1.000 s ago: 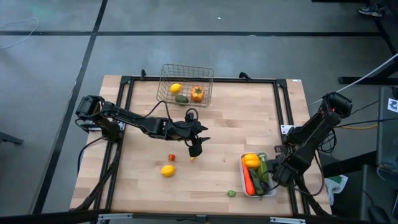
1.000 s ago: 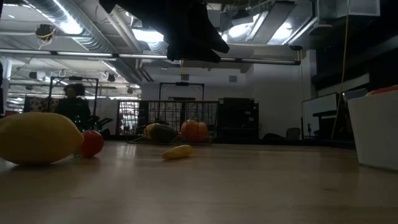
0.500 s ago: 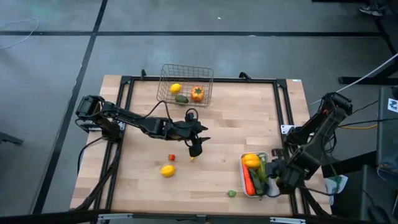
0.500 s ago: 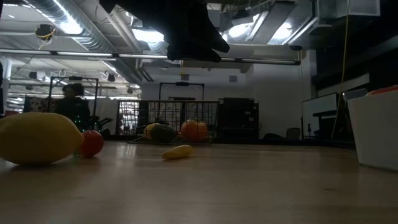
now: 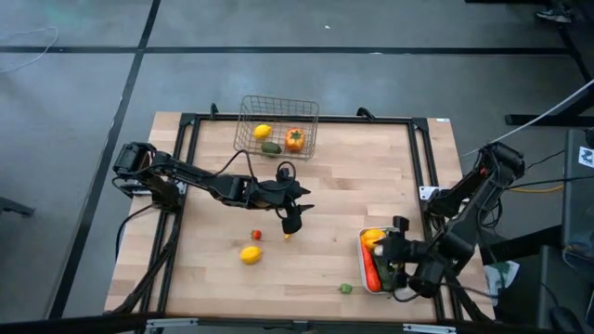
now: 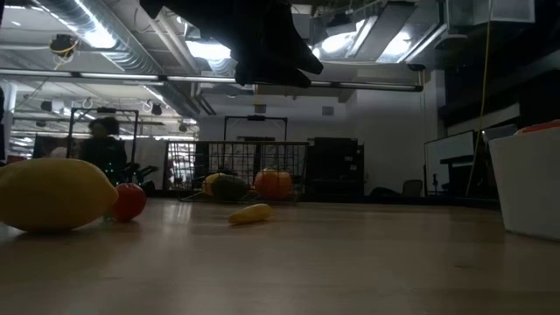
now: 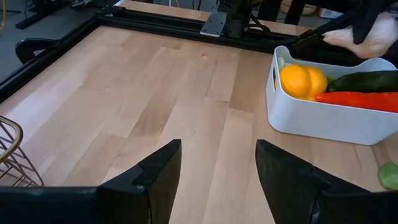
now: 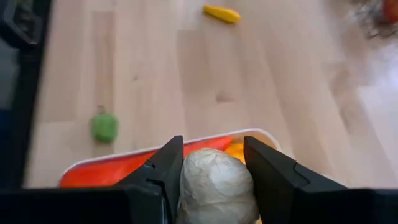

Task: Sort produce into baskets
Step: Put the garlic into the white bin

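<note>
In the high view the right pincer (image 5: 397, 249) sits at the lower right of the frame, over the white tray (image 5: 401, 288), and the right wrist view shows its fingers (image 8: 163, 168) closed around a white garlic (image 8: 217, 177) held above the tray's rim (image 8: 161, 149). The tray holds a yellow pepper (image 7: 302, 81), a green cucumber (image 7: 364, 81) and an orange carrot (image 7: 357, 99). The left pincer (image 5: 292, 221) hangs near the centre of the bench (image 5: 334, 186), its fingers (image 7: 158, 171) half open with nothing between them. Just below it in the frame lies a small yellow piece (image 5: 287, 237), with a small red piece (image 5: 257, 235) and a lemon (image 5: 251, 254) to the left. A small green piece (image 5: 345, 289) lies left of the tray. The wire basket (image 5: 247, 116) at the upper centre holds a lemon (image 5: 263, 132), a dark green piece (image 5: 271, 147) and an orange tomato (image 5: 294, 140).
</note>
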